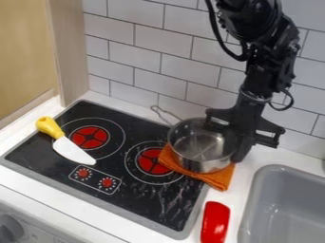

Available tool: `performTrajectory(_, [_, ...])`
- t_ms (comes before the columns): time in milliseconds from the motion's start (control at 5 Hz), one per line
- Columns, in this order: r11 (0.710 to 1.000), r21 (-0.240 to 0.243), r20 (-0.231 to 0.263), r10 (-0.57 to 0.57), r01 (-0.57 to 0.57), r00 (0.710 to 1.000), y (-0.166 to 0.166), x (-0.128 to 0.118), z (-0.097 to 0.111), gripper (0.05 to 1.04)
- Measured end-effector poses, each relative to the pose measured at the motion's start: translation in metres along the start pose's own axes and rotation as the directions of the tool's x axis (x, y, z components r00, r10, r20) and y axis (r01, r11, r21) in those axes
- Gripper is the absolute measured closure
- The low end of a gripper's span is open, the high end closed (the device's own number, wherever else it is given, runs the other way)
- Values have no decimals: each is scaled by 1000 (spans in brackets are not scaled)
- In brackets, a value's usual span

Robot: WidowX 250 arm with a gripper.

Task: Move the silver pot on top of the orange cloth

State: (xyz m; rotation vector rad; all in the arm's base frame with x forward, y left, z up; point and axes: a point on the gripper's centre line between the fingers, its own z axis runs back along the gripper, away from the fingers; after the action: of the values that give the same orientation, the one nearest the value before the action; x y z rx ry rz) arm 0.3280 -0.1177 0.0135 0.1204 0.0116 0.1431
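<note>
I see a yellow-handled white knife (74,151) near the left edge of the black stove (35,156). The silver metal pot (202,165) sits on the orange cloth (219,179) across the right edge. At the pot's right, my black claw is closed; its grip I can't tell. A red object (215,220) narrows the worktop (234,201) strip before the grey sink (252,201).

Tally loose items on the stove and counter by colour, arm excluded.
Silver: 1, pot
Orange: 1, cloth
Yellow and white: 1, knife
Red: 1, rounded oblong item
Total: 4
</note>
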Motion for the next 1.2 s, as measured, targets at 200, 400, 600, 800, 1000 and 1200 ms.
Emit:
performTrajectory(200, [999,-50,5,-20,20,1000,-4,3,0,818])
performTrajectory(400, [997,-78,5,-17,18,1000,1,3,-1,549])
performTrajectory(600, [997,-53,68,-55,59,996,10,9,20,241])
performTrajectory(800, [991,-43,125,-123,129,985,15,13,40,68])
performTrajectory(1000, [979,11,132,-202,202,970,29,7,56,76])
performTrajectory(1200, [963,40,66,-269,267,961,53,-6,60,85])
